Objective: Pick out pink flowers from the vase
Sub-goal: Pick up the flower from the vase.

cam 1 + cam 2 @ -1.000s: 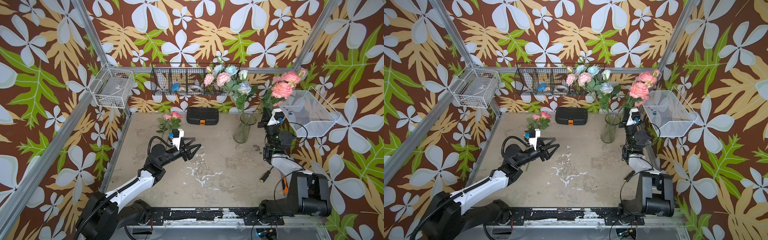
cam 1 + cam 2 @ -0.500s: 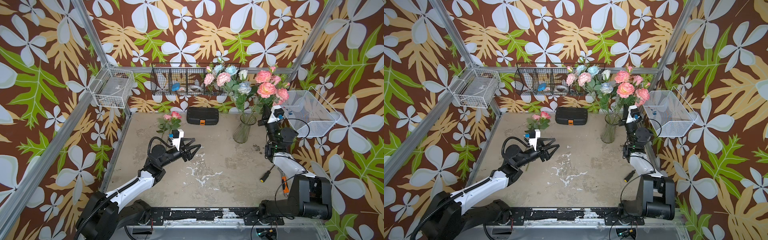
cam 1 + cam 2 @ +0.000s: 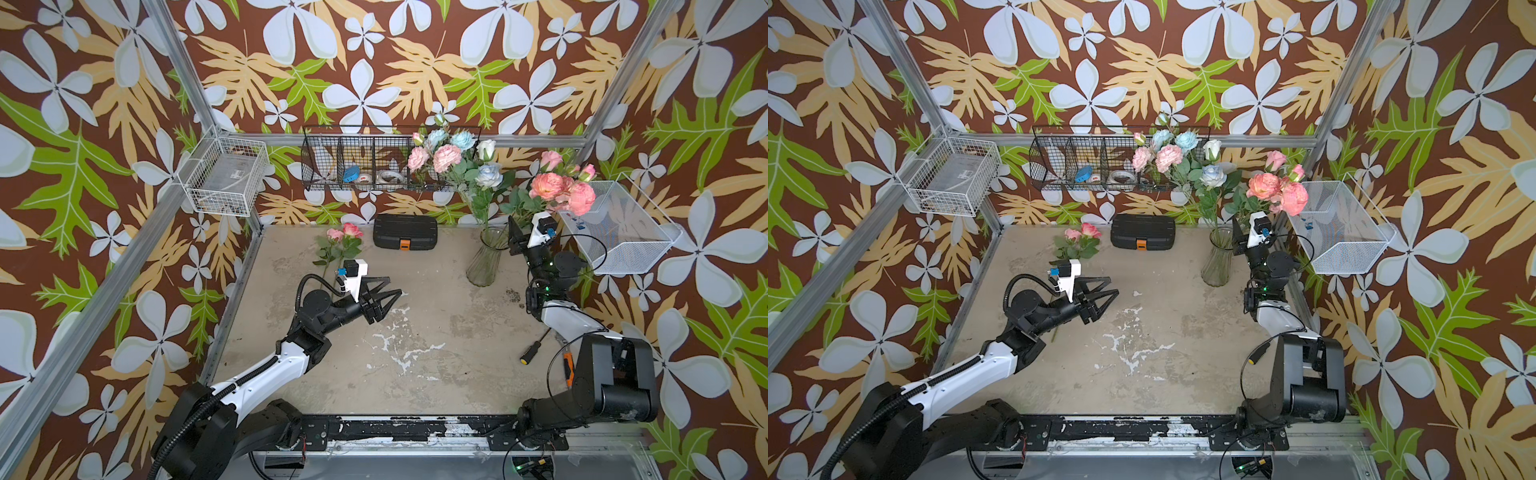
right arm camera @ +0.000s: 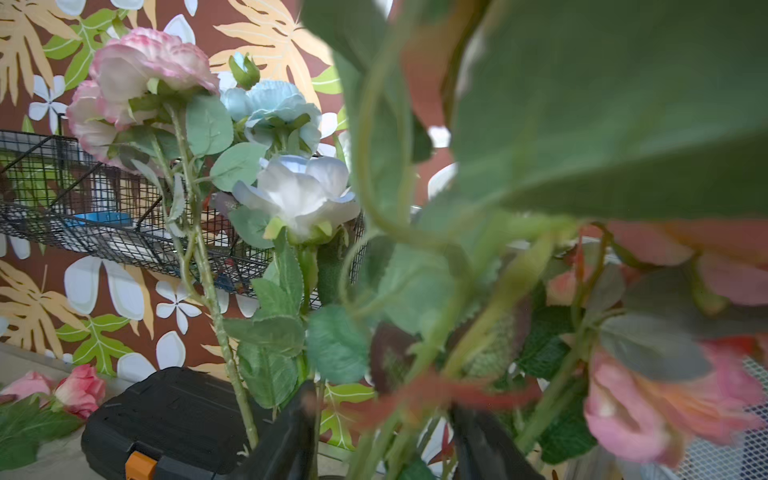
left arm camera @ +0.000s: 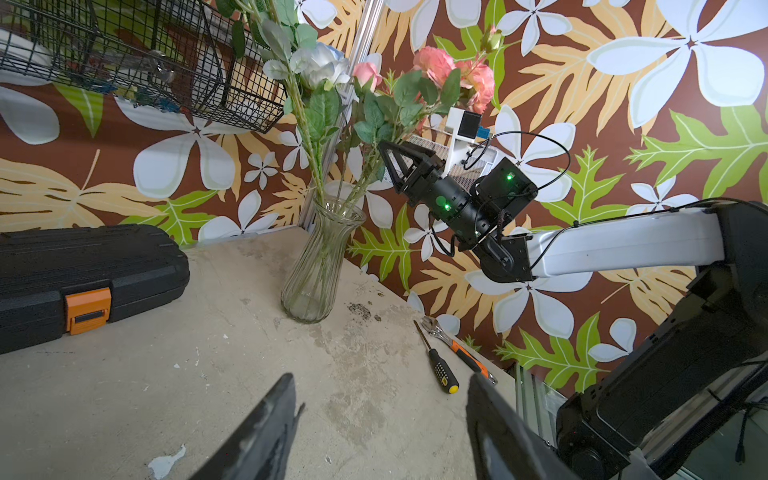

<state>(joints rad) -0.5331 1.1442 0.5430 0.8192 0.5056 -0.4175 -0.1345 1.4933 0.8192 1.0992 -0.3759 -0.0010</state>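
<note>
Just beside the vase (image 3: 486,262), the right fingers (image 4: 286,440) stand apart, with the thin stems of the pink flowers (image 3: 561,193) between them, not squeezed. The stems run long, up from the vase mouth, leaning toward the right arm, blooms on top. The left fingers (image 5: 266,428) are wide and empty, well apart over the table (image 3: 415,374).

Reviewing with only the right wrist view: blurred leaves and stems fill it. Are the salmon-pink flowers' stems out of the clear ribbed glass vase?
Observer: No. In the left wrist view the stems of the salmon-pink flowers run down into the mouth of the clear ribbed glass vase.
Operator: And the left gripper?
Observer: It hangs open and empty above the stained grey table, well apart from the vase.
Operator: Any loose tools about?
Observer: A black-handled screwdriver and an orange-handled wrench lie on the table, at the robot's right.
</note>
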